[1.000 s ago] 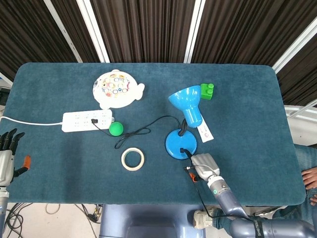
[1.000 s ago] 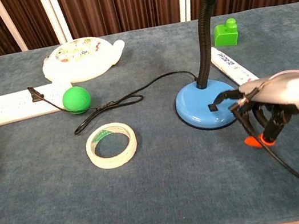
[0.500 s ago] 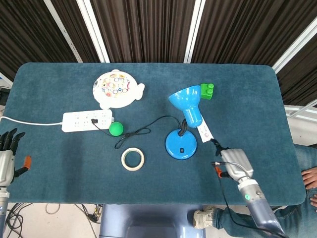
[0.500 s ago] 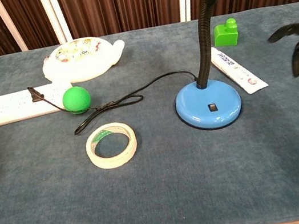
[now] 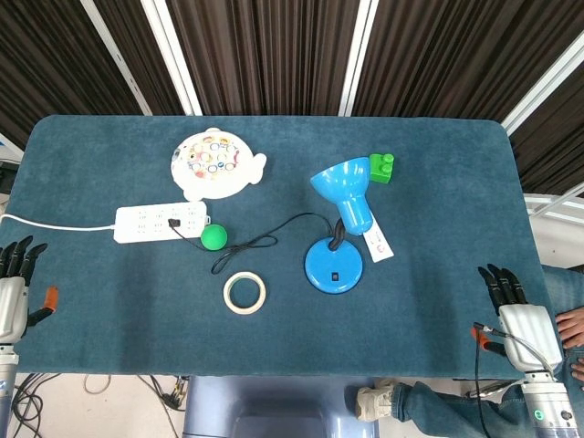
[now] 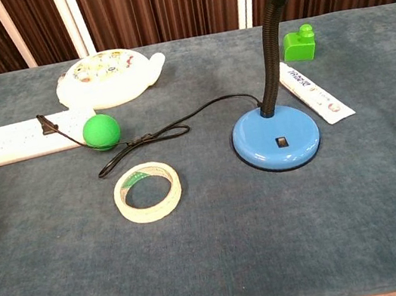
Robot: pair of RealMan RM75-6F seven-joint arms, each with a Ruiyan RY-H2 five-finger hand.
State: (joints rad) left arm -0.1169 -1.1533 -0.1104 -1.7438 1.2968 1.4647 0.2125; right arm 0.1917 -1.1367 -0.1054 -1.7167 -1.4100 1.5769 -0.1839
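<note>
Both hands hover over the desk, near its left and right edges, each empty. The right hand (image 5: 522, 315) hovers over the near right corner of the desk (image 5: 438, 182), its dark fingers (image 5: 497, 278) stretched straight and slightly fanned toward the cloth, gripping nothing and touching nothing. The left hand (image 5: 13, 292) hovers over the desk's left edge, toward the near corner, fingers likewise extended and apart, holding nothing. Neither hand shows in the chest view.

The blue lamp (image 5: 334, 266) stands right of the desk's middle, its round base flat on the cloth, its neck curving up to a shade tilted toward the far edge; it is well apart from the right hand. A white flat packet (image 5: 378, 244) lies just beside the base on its right, and a green toy brick (image 5: 381, 166) rests further toward the far edge. The lamp's black cord (image 5: 265, 239) loops left across the cloth to a white power strip (image 5: 160, 221) near the left edge. A green ball (image 5: 213, 237) sits just beside the strip's right end, a roll of tape (image 5: 245, 293) lies flat nearer the near edge, and a white fish-shaped toy (image 5: 214, 162) lies toward the far edge.
</note>
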